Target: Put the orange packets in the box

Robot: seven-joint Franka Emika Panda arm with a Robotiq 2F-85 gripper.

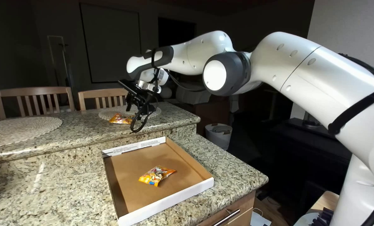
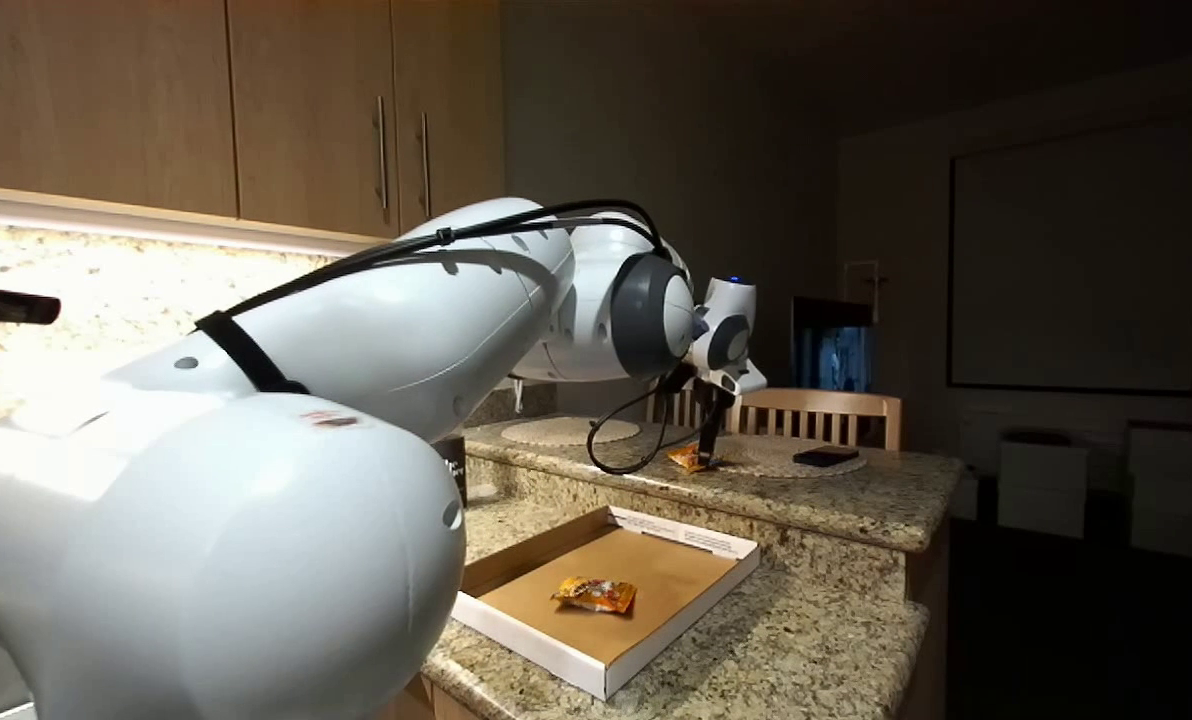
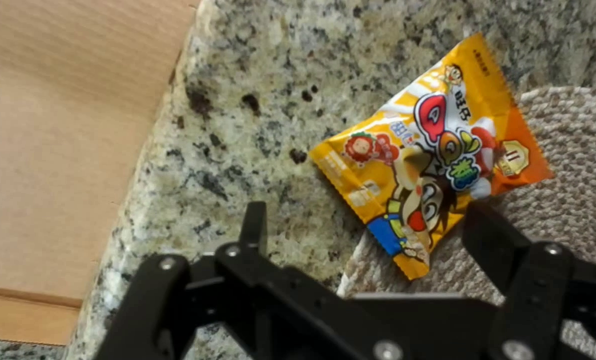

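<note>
In the wrist view, the claw point(image 3: 365, 215) is hanging with its jaws spread wide apart. An orange packet point(image 3: 428, 155) is lying loose ahead of the claw, largely in line with the gap between the jaws, resting partly on the desk point(image 3: 218, 165) and partly on a woven mat point(image 3: 578, 165). One jaw is overlapping the packet's edge here; whether the two are touching is hard to tell. The box point(image 3: 53, 150) is showing beyond the opposite jaw, past the edge of the desk's raised level.

In an exterior view, an arm point(image 1: 318, 84) is reaching in from the right and carrying the claw above the raised level. The orange packet is lying below the claw, near it. The box is sitting on the lower level, below the claw and nearer the camera, and a second packet point(image 1: 157, 175) is lying inside it. Chairs point(image 1: 33, 91) are standing behind the claw.

In an exterior view, the claw is partly covering the orange packet. A dark flat object point(image 2: 826, 456) is lying on the woven mat, to the right of the claw, and the second packet is resting in the box below.
</note>
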